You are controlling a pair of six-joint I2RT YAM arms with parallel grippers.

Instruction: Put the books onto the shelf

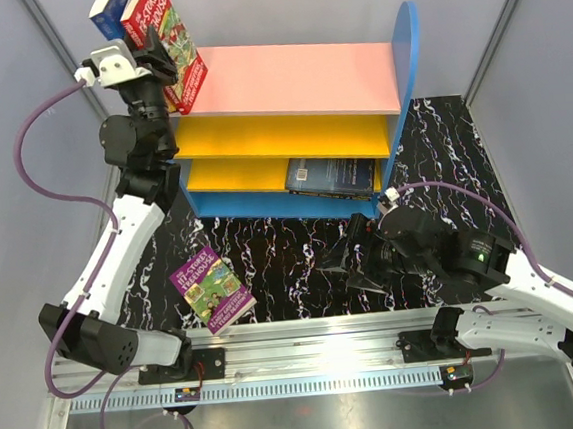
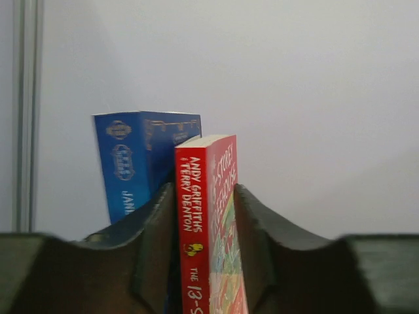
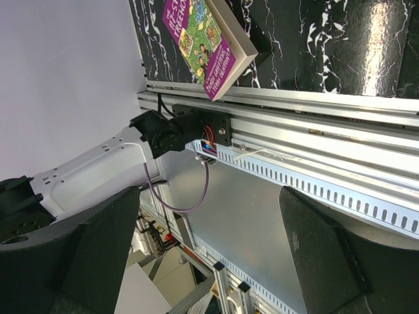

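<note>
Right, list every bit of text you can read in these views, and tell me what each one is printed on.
"ANDY GRIFFITHS & TERRY DENTON": spine of the red book.
"THE 13-S": same spine, the rest cut off by the frame edge.
"STOREY": red book's front cover.
"JAN": blue book behind it, the rest hidden.
"STOREY TREEHOUSE": cover of the purple book; the number before it is unclear.
Dark blue book in the shelf: print too small to read.

A black mat [image 1: 291,264] veined with white spreads between plain grey walls [image 1: 543,102] with metal corner posts [image 1: 54,34], and along its near edge run an aluminium rail [image 1: 319,355], a slotted duct [image 1: 321,384] and, nearest, a bare steel sheet [image 1: 315,425].
</note>
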